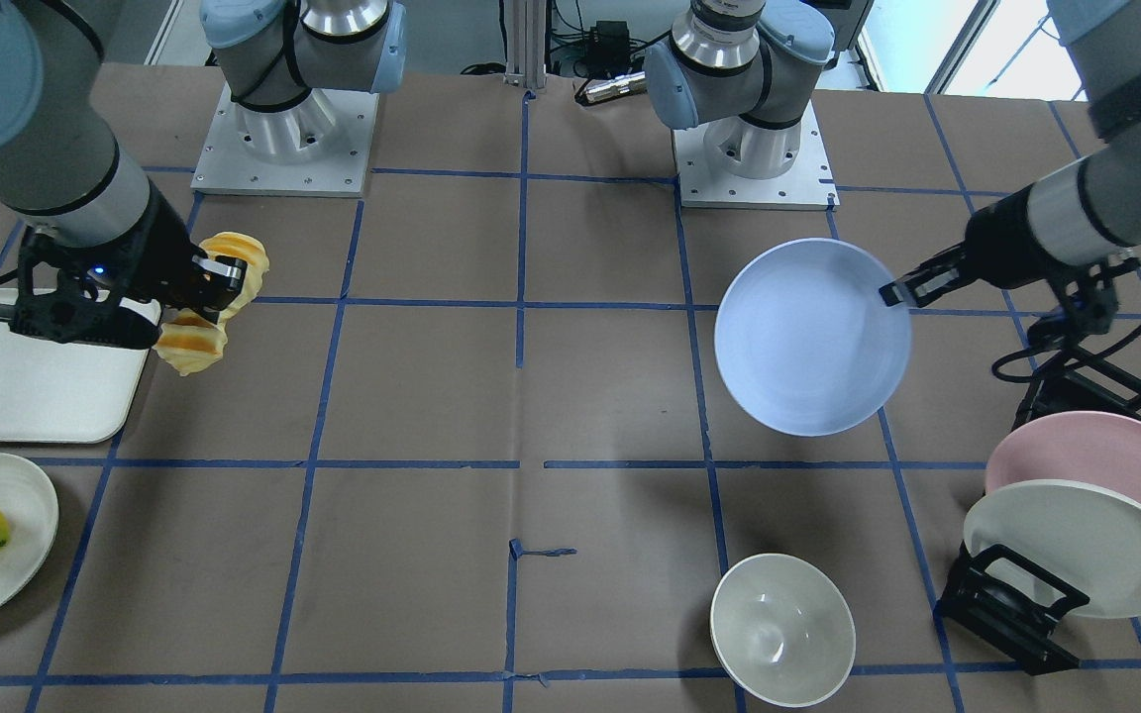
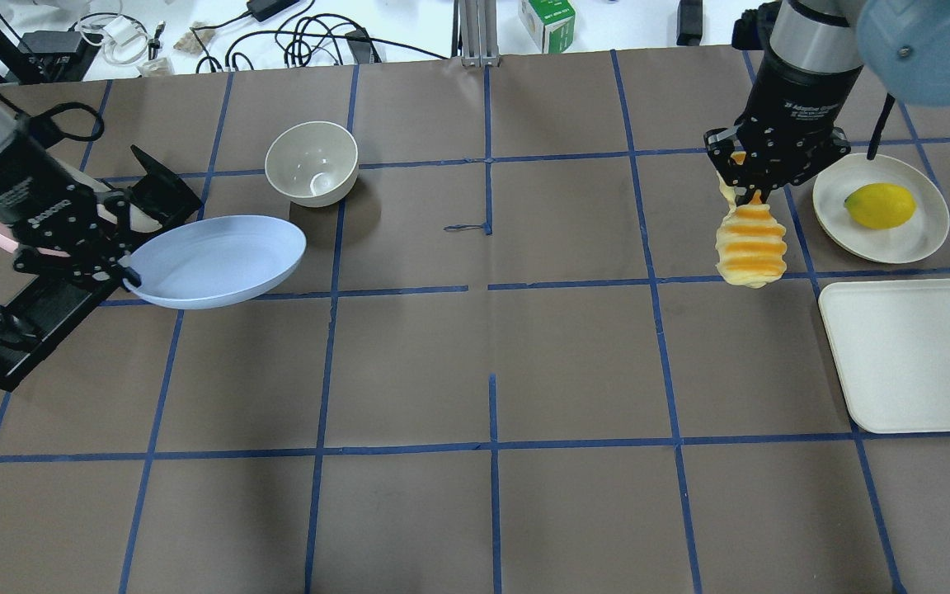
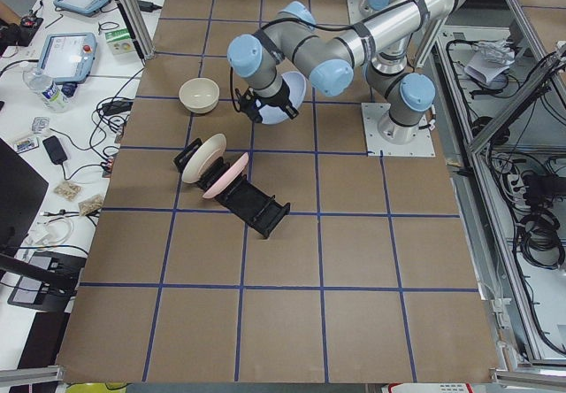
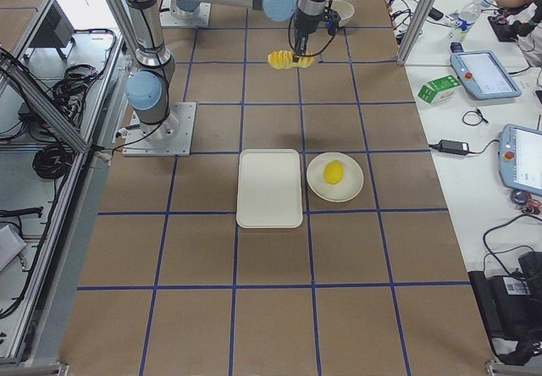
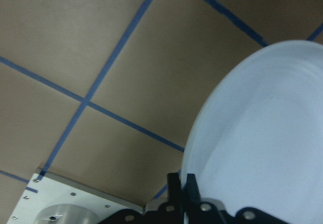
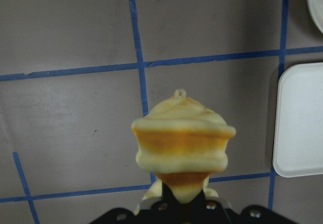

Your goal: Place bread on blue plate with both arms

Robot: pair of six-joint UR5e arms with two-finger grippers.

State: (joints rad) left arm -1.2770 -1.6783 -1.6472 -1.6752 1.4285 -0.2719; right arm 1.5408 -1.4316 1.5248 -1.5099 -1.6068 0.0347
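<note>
My left gripper point(image 2: 116, 268) is shut on the rim of the blue plate point(image 2: 215, 260) and holds it tilted above the table; it shows in the front view point(image 1: 808, 337) and the left wrist view point(image 5: 262, 133). My right gripper point(image 2: 745, 186) is shut on the middle of the bread point(image 2: 750, 247), which hangs in the air above the table. The bread also shows in the front view point(image 1: 196, 342) and the right wrist view point(image 6: 182, 141). The two grippers are far apart, at opposite sides of the table.
A white bowl point(image 2: 312, 162) stands beyond the blue plate. A black plate rack point(image 1: 1016, 604) holds a pink plate point(image 1: 1095, 460) and a cream plate point(image 1: 1076, 550). A white tray point(image 2: 912, 355) and a small plate with a lemon point(image 2: 879, 206) lie at the right.
</note>
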